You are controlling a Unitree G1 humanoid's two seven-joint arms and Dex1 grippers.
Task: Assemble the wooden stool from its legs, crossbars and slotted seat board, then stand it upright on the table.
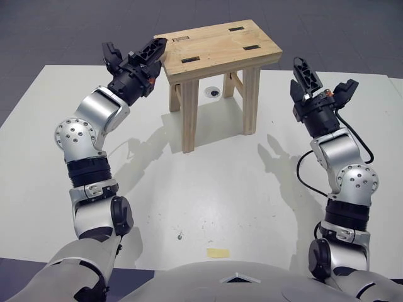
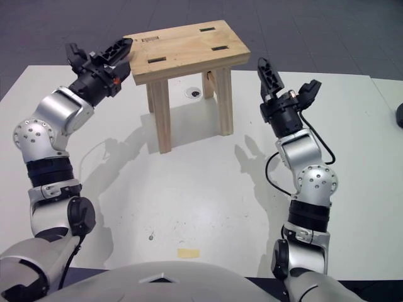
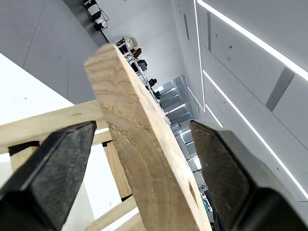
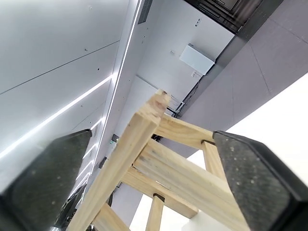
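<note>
The wooden stool [image 1: 217, 47] stands upright on the white table [image 1: 220, 201], legs down and slotted seat board on top. My left gripper [image 1: 133, 53] is open at the seat's left end. In the left wrist view that end of the seat board [image 3: 139, 144] lies between the fingers [image 3: 53, 168] with a gap on each side. My right gripper [image 1: 324, 80] is open and raised, a short way to the right of the stool and clear of it. From the right wrist, the stool's legs and crossbars [image 4: 159, 159] are seen from below, beyond the open gripper [image 4: 151, 163].
A small dark round object [image 1: 214, 92] lies on the table behind the stool's legs. A tiny screw-like bit [image 1: 179, 236] and a yellowish scrap [image 1: 218, 253] lie near the front edge. A dark object [image 2: 398, 116] sits at the table's far right.
</note>
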